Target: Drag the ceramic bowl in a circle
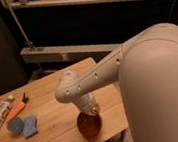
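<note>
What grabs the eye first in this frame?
The big white robot arm fills the right side, reaching down and left over the wooden table. Its claw sits at the back rim of the reddish-brown ceramic bowl, close to the table's front right edge. On the far left lie small items: a blue-grey cup, a blue cloth, an orange tool and a white bottle.
</note>
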`<state>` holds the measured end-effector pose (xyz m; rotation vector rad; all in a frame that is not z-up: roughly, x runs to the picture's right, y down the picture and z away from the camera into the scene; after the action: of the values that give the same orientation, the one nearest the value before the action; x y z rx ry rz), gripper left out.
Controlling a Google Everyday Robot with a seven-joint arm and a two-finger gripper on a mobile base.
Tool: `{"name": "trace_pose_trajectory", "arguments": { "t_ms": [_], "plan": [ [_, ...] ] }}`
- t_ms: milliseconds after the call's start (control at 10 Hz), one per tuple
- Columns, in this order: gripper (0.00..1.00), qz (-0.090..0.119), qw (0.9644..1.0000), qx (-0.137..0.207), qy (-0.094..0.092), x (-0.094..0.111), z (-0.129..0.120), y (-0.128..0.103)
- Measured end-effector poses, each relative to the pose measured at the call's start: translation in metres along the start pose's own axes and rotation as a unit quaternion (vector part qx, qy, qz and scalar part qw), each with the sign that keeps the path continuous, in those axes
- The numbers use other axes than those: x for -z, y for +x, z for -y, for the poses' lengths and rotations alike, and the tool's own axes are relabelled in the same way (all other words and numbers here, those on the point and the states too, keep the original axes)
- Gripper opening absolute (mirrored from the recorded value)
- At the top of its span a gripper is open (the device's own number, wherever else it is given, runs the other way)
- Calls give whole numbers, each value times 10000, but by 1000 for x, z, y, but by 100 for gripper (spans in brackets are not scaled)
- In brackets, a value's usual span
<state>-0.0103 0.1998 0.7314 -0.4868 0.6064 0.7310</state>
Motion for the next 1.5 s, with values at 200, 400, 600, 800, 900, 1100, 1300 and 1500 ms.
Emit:
{"name": "trace_pose_trajectory", "arguments": {
  "t_ms": [200, 400, 600, 800, 900, 1100, 1300, 1500],
  "plan": [
    [0, 41, 9994, 314, -170, 0, -35, 1],
    [0, 177, 9975, 584, -348, 5, -69, -11],
    [0, 375, 9950, 774, -508, 13, -98, -33],
    [0, 564, 9926, 889, -605, 21, -117, -57],
    [0, 634, 9919, 900, -638, 24, -123, -68],
    [0, 789, 9908, 857, -695, 32, -128, -95],
    [0, 976, 9897, 769, -717, 46, -131, -130],
    [0, 1102, 9894, 653, -684, 59, -127, -159]
  ]
}}
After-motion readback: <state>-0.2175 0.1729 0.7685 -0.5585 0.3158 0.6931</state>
